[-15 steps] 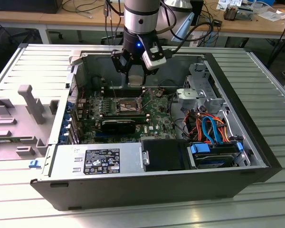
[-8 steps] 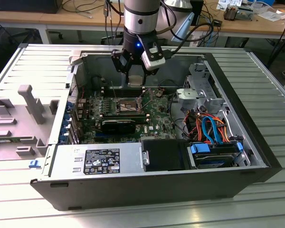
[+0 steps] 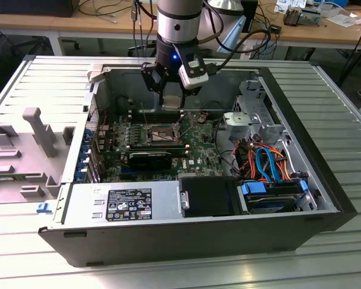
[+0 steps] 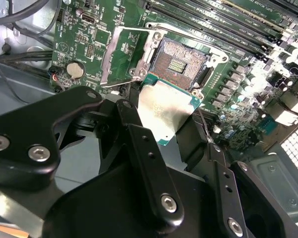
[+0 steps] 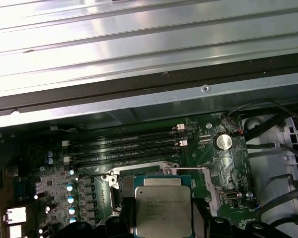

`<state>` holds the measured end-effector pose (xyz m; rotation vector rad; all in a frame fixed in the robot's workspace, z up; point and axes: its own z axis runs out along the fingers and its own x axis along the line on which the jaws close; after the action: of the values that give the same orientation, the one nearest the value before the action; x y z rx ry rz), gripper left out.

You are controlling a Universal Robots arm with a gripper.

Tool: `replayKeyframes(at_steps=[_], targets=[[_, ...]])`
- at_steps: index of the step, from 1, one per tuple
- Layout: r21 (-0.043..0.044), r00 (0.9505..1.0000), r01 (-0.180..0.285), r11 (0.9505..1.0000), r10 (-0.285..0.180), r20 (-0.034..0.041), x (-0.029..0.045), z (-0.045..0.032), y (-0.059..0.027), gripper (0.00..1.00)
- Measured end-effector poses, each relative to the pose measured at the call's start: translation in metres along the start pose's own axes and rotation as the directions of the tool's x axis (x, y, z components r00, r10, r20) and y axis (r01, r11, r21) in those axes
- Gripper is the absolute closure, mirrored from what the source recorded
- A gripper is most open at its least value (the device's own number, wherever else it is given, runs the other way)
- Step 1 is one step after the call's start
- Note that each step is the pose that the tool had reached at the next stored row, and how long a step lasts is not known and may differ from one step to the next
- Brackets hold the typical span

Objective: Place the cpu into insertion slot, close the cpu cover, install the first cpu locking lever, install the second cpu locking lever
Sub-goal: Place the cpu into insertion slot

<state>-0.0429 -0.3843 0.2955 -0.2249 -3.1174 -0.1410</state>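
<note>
There, your gripper [image 4: 166, 126] was clamped on the cpu [image 4: 164, 109], one finger on each of two opposite edges, so the chip hung level and clear of the board [image 4: 89, 29]. Just past the fingertips lay the insertion slot [image 4: 181, 62], bare and dark, not yet filled. The cpu cover [image 4: 120, 53] stood swung open beside it, I judge to keep the way in free. The cpu was a small flat square, dull silver with a green rim.
</note>
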Motion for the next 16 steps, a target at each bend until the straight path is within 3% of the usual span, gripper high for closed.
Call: replayKeyframes(at_steps=[16], targets=[[-0.001,0.9988,-0.048,0.9988,0.048,0.0043,0.0,0.0002,0.0,0.45]])
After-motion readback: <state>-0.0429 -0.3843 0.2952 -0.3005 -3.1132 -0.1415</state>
